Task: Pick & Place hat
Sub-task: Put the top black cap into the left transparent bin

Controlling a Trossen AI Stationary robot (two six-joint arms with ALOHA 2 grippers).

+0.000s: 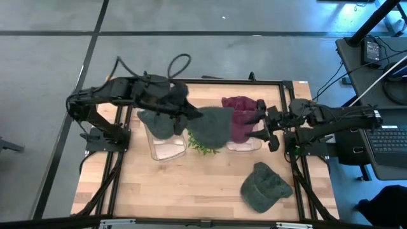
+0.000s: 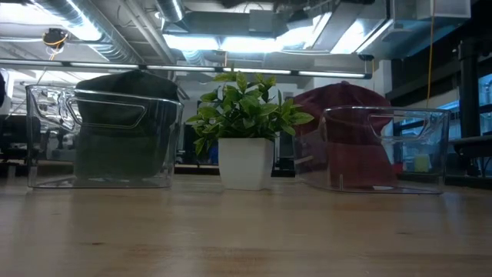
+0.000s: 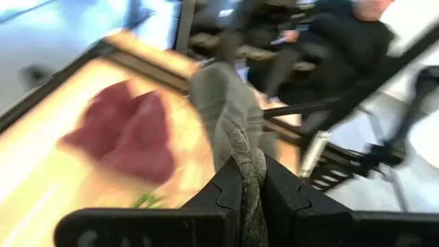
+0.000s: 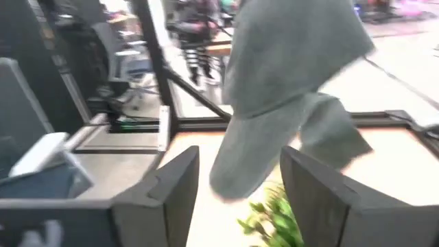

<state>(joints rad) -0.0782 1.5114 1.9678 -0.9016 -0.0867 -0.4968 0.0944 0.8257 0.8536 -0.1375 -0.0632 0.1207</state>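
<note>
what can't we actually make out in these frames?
- Low view: neither gripper shows, nor the carried green hat; both are above the frame.
- High view: that hat hides most of the plant.
- High view: left gripper fingertips lost against dark fabric; only the left wrist view shows the grip.
- Left wrist view: maroon hat motion-blurred, bin wall unreadable.
- Loose green hat: seen in the high view only.

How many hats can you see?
4. One green hat in the left clear bin, one maroon hat in the right bin, one green hat hanging from the left gripper above the plant, one green hat lying on the table.
</note>
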